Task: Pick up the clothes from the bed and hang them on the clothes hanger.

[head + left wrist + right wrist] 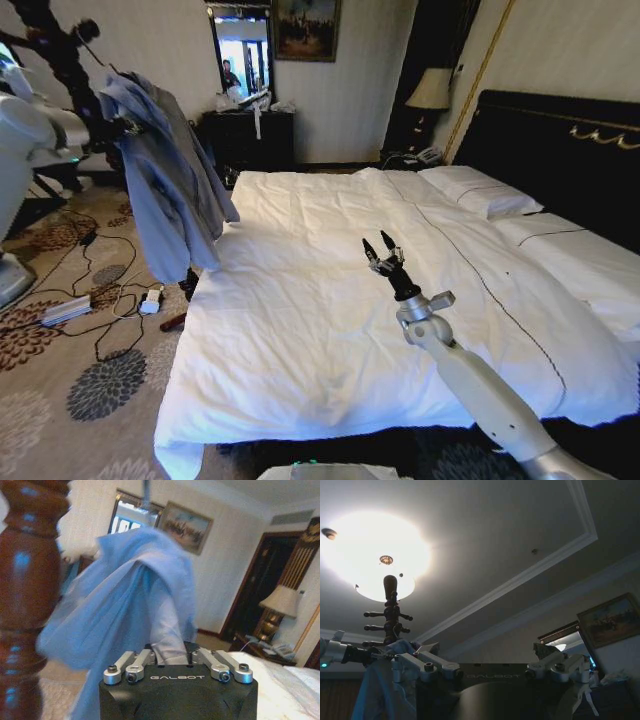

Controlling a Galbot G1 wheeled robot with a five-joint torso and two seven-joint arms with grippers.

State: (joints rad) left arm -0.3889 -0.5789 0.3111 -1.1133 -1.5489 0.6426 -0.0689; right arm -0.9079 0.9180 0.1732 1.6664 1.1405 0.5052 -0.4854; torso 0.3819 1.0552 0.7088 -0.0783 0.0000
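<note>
The clothes, a grey-blue shirt (165, 185), hang in the air to the left of the bed (300, 300), beside the dark turned-wood coat stand (60, 50). My left gripper (124, 127) is raised at the shirt's upper part and opening. In the left wrist view the shirt (130, 595) drapes over the left gripper (170, 652) and hides the fingertips. The clothes hanger is hidden. My right gripper (383, 250) points upward over the white duvet, open and holding nothing. The right wrist view shows the shirt (380, 690) below the coat stand (390, 610).
Cables and a power strip (70, 310) lie on the patterned carpet left of the bed. A dark dresser (250, 135) with a mirror stands at the far wall. Pillows (480, 190), a black headboard (560, 150) and a lamp (430, 90) lie to the right.
</note>
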